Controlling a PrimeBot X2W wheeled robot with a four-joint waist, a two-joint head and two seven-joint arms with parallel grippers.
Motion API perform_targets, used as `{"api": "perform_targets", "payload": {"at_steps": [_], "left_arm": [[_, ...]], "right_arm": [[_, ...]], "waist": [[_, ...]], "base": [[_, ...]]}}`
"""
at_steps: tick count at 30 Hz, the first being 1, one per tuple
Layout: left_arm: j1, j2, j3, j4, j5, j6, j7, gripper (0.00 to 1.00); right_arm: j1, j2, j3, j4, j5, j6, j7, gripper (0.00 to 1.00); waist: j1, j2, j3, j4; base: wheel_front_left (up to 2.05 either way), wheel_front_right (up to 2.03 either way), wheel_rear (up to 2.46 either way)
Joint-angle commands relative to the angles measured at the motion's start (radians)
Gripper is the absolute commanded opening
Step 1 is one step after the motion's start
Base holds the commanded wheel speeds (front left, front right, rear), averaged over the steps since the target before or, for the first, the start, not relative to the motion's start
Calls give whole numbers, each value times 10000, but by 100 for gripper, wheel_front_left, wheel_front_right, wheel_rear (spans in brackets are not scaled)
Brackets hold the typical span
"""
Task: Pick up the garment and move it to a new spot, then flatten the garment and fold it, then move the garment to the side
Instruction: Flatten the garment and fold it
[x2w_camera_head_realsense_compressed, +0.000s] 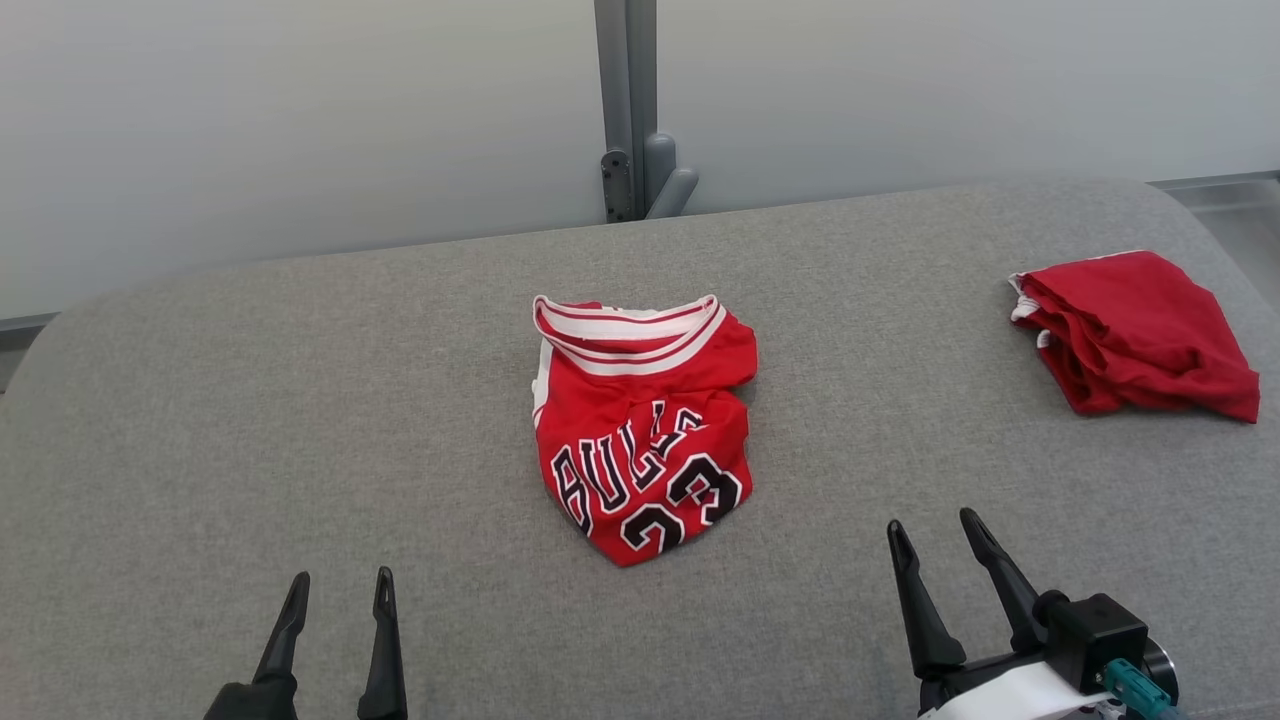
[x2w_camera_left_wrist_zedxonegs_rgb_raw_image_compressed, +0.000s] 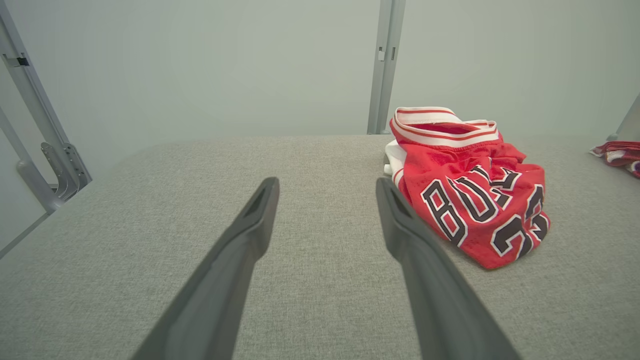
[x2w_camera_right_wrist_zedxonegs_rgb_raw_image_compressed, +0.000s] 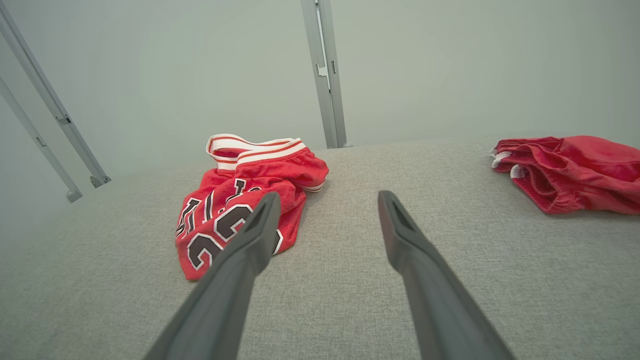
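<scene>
Red garment (x2w_camera_head_realsense_compressed: 645, 430), crumpled in a heap near the middle of the padded table (x2w_camera_head_realsense_compressed: 300, 400), well in from every edge. White-and-red striped band (x2w_camera_head_realsense_compressed: 630, 330) turned toward the far edge, black-and-white lettering and numbers toward the near edge.

Looks like thin sports cloth: light, limp, no stiffness, perhaps a little slick, not fragile. Likely to sag and drape from whatever point gets pinched, so probably better taken at two points than at one. Best hold, as a judgement: the striped band, thicker than the rest and standing slightly proud of the table, easier for long fingers to slip under. Failing that, a raised fold at either side of the heap. Some risk of catching a single layer only, or of dragging the heap rather than lifting it.

Left gripper (x2w_camera_head_realsense_compressed: 341, 575) by the near edge, left of the garment, fingers spread apart, nothing between them. Right gripper (x2w_camera_head_realsense_compressed: 930, 520) by the near edge, right of the garment, likewise spread and empty. Neither touching the cloth.

Second red cloth bundle (x2w_camera_head_realsense_compressed: 1140, 335) near the right edge, well apart from the garment.
</scene>
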Motion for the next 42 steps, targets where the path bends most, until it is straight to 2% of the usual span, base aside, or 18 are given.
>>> {"api": "perform_targets", "payload": {"at_steps": [1,4,8,14,19,24,31,37,42], "left_arm": [[-163,9,30,34,47,36,-26,100],[-190,9,85,169,130,-1,-26,100],[-481,13,94,333,556,-261,-26,100],[-1606,370,-216,580,1223,-554,-26,100],[-3337,844,-1022,1279,1598,-757,-26,100],[-5382,1091,-2126,2760,1697,-840,-26,100],[-7533,1459,-4322,4774,1263,-860,-26,100],[-8544,1682,-5010,5821,1079,-863,-26,100],[-9500,1823,-5589,6691,1547,-864,-26,100]], "right_arm": [[29,-2,5,-28,26,-11,-26,100],[11,-2,43,-26,19,-9,-26,100],[-77,-64,82,-66,43,-9,-26,100],[-189,-155,136,-91,44,-9,-26,100],[-514,-222,242,-192,-7,-11,-26,100],[-895,-240,305,-214,-33,-11,-26,100],[-1320,-203,265,-247,-24,-11,-26,100],[-1470,-172,258,-271,-37,-9,-26,100],[-1610,-145,277,-302,-39,-11,-26,100]], "waist": [[0,0,1,-5],[0,0,24,-43],[0,0,146,-123],[0,0,558,-279],[0,0,1299,-442],[0,0,1897,-602],[0,0,2449,-915],[0,0,2713,-1056],[0,0,2991,-1129]], "base": [[0,0,0],[0,0,0],[0,0,0],[0,0,0],[0,0,0],[0,0,0],[0,0,0],[0,0,0],[0,0,0]]}}
